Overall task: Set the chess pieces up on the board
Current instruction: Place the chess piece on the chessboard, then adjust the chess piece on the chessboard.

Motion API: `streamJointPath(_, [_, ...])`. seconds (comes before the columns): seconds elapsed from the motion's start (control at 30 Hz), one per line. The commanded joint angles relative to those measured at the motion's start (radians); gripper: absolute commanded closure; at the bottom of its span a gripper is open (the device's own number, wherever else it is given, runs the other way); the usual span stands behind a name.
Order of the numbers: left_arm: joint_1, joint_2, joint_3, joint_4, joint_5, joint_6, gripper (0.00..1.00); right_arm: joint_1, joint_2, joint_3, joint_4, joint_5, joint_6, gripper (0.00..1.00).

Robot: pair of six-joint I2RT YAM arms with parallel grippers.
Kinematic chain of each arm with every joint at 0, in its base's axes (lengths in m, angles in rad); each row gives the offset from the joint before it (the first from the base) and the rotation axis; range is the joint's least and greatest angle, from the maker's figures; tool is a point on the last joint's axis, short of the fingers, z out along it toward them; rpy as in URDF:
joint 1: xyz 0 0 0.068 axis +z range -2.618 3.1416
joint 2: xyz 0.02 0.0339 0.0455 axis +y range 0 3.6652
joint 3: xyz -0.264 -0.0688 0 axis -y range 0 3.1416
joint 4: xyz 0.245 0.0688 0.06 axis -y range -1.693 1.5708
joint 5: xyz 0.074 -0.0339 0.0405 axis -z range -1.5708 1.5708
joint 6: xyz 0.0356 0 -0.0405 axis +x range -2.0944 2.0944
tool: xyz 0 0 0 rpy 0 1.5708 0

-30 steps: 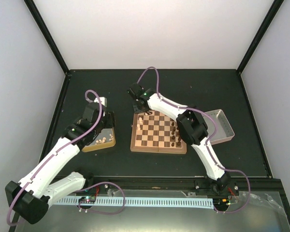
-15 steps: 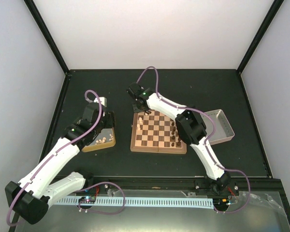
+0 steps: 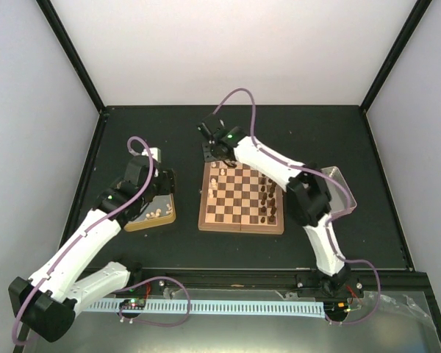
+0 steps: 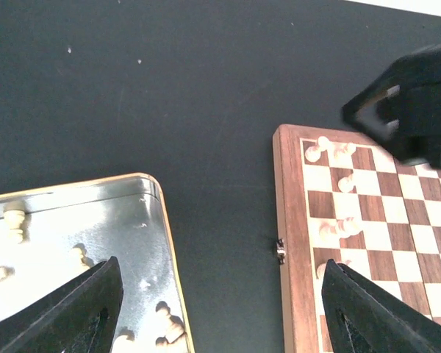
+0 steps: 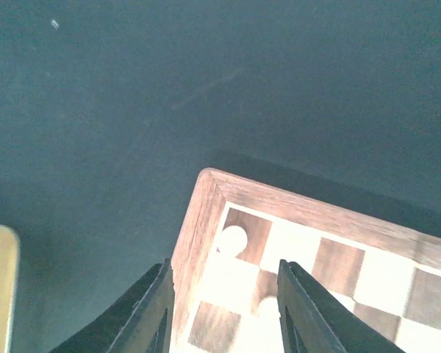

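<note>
The board [image 3: 239, 213] lies mid-table, with pale chess pieces [image 3: 214, 185] down its left column and dark ones [image 3: 269, 200] down its right. My right gripper [image 3: 214, 151] hovers open above the far left corner. In the right wrist view its fingers [image 5: 156, 312] flank that corner, where a pale piece [image 5: 232, 240] stands free on the corner square. My left gripper [image 3: 162, 184] is open and empty over the tin [image 3: 148, 226]. In the left wrist view it [image 4: 220, 312] spans the gap between tin [image 4: 95, 213] and board [image 4: 290, 243].
Several pale pieces [image 4: 165, 320] lie loose in the gold tin. A silver-grey tray [image 3: 343, 195] sits right of the board, partly behind the right arm. White walls close in the dark table on three sides.
My right gripper has opened and lifted back from the board's far left corner, leaving a pale piece there. The right arm's elbow swung right. My left gripper opened slightly wider.
</note>
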Motion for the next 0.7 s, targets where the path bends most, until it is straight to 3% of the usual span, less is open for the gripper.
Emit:
streamJointPath(0.0, [0.012, -0.002, -0.012, 0.009, 0.085, 0.001, 0.24, -0.005, -0.22, -0.176, 0.079, 0.006, 0.041, 0.6])
streamJointPath(0.23, [0.008, 0.101, -0.083, 0.122, 0.512, 0.066, 0.28, -0.005, -0.529, -0.59, 0.219, -0.019, 0.122, 0.59])
streamJointPath(0.37, [-0.02, 0.206, -0.103, 0.23, 0.668, 0.048, 0.3, -0.005, -0.655, -0.78, 0.29, -0.029, 0.162, 0.59])
streamJointPath(0.67, [-0.083, 0.488, -0.04, 0.325, 0.603, -0.024, 0.31, -0.006, -0.821, -0.973, 0.351, -0.014, 0.167, 0.59])
